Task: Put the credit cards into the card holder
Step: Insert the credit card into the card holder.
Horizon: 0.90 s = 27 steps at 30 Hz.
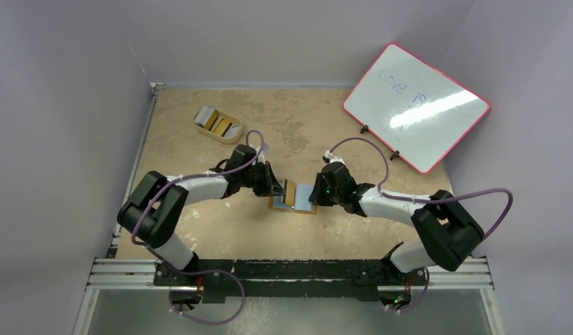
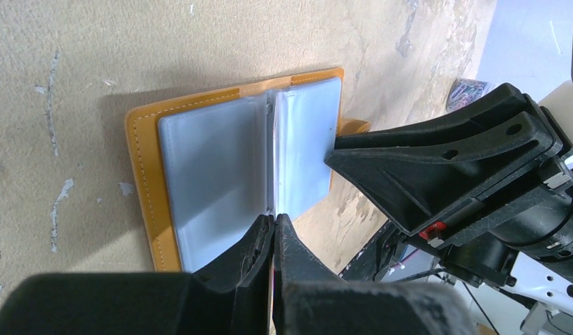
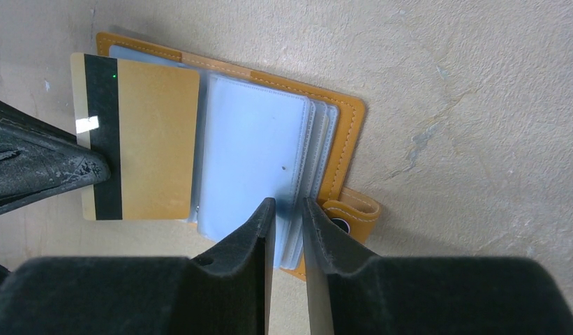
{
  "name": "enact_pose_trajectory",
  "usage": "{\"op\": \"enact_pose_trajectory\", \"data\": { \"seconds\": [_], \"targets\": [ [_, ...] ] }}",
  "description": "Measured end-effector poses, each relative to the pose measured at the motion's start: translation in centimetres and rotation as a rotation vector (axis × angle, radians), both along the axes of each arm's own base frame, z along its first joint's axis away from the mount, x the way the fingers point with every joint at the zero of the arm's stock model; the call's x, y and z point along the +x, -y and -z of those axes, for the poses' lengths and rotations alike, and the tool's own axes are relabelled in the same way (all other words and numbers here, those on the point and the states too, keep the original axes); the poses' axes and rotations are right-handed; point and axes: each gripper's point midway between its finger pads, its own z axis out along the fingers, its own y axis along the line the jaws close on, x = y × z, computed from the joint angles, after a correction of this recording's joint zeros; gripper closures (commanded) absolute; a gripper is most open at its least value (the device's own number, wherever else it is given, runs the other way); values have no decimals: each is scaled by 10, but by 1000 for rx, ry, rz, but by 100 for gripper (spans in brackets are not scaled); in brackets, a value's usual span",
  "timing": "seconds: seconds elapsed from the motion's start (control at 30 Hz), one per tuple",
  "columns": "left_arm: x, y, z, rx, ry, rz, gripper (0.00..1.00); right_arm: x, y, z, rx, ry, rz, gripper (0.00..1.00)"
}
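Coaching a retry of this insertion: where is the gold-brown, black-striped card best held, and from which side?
Probably its black-stripe long edge, mid-length, where the left gripper pinches the gold-brown card, coming from outside the open orange-tan wallet. That leaves the plain edge free to enter the clear plastic sleeves.

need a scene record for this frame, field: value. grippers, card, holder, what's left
left gripper: shut on gold card, gripped at its black-stripe end
gold card: over the left half of the card holder, mostly outside any sleeve
right gripper: closed on the clear sleeves of the holder's right half
card holder: open, lying flat
tray: far left, more cards inside
whiteboard: far right corner
task state: gold card not yet seated
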Motion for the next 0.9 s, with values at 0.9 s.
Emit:
{"op": "enact_pose_trajectory", "data": {
  "seconds": [0.9],
  "targets": [
    [-6,3,12,-44,-19,13,100,0,0,1,1,-1,-1,77]
  ]
}}
